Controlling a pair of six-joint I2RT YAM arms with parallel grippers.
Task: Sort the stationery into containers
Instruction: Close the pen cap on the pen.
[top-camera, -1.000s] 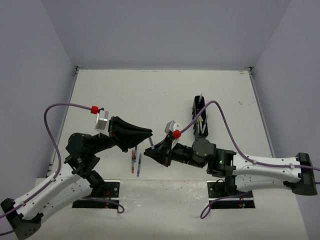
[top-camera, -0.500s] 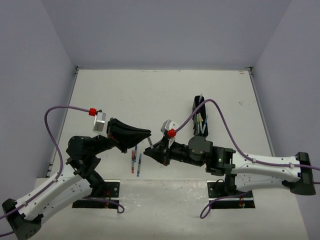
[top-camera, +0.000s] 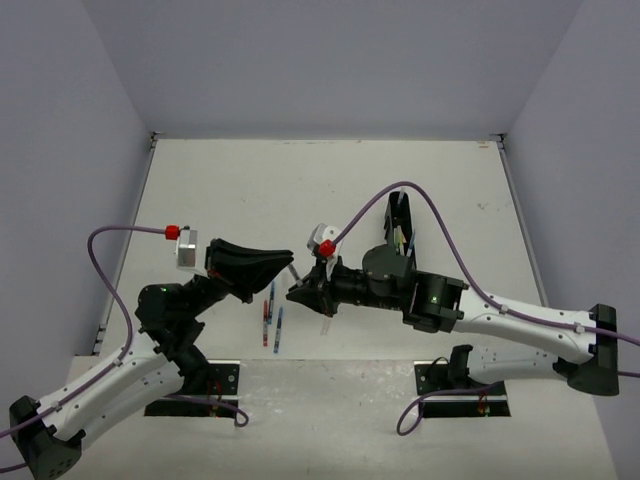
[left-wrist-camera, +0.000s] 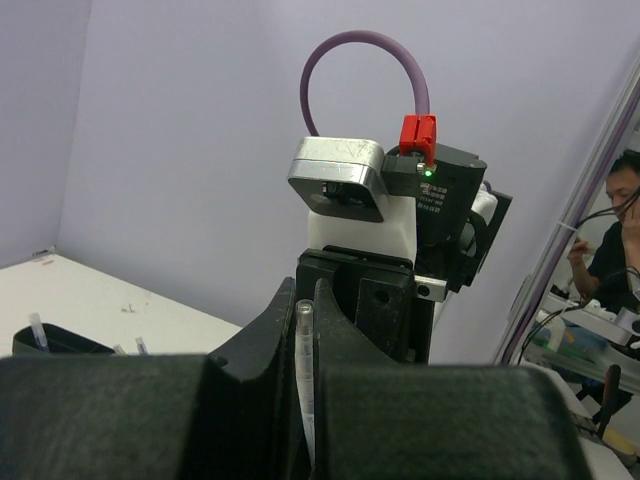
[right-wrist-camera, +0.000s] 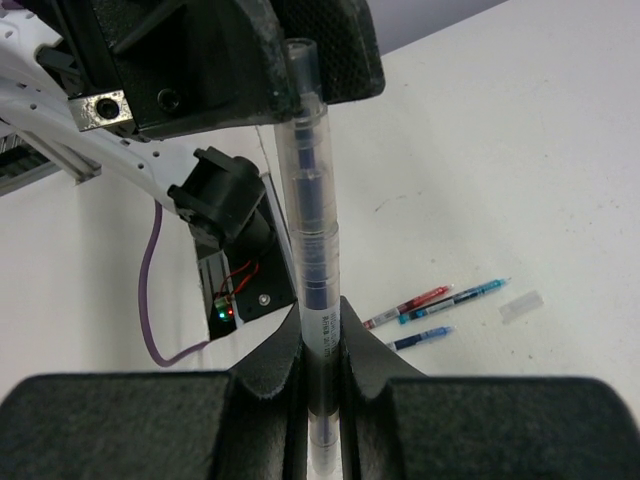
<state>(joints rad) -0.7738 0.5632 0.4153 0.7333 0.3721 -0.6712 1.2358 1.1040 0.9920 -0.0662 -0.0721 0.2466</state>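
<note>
**Two grippers clamping one pen, off to the left of the tray**

Both of your tools are gripping the same clear pen (right-wrist-camera: 312, 220) in the air, to the left of the black organiser tray (top-camera: 392, 212) and level with its near end. Your left gripper (top-camera: 288, 263) is squeezing narrow on the pen's capless top end. In the left wrist view the clear barrel is showing as a thin strip between the two black fingers. Your right gripper (top-camera: 300, 292) is pinching the same barrel lower down with its jaws nearly together. In the right wrist view the pen is running straight from those fingers up into the left ones, with dark blue ink showing inside. The two gripper tips are nearly meeting, on the side of the right arm away from the tray.

The tray is lying on the white table (top-camera: 250, 190), lengthwise away from you. A few pens are standing or leaning in its compartments, and your right arm is covering its near end.

Three more pens are lying loose on the table, further left of the tray than the grippers and nearer to you: a red pen (right-wrist-camera: 412, 304), a blue pen (right-wrist-camera: 460, 297) just beside it, and a second blue pen (right-wrist-camera: 420, 338). A small clear cap (right-wrist-camera: 521, 306) is lying near them, on the side towards the tray.
</note>
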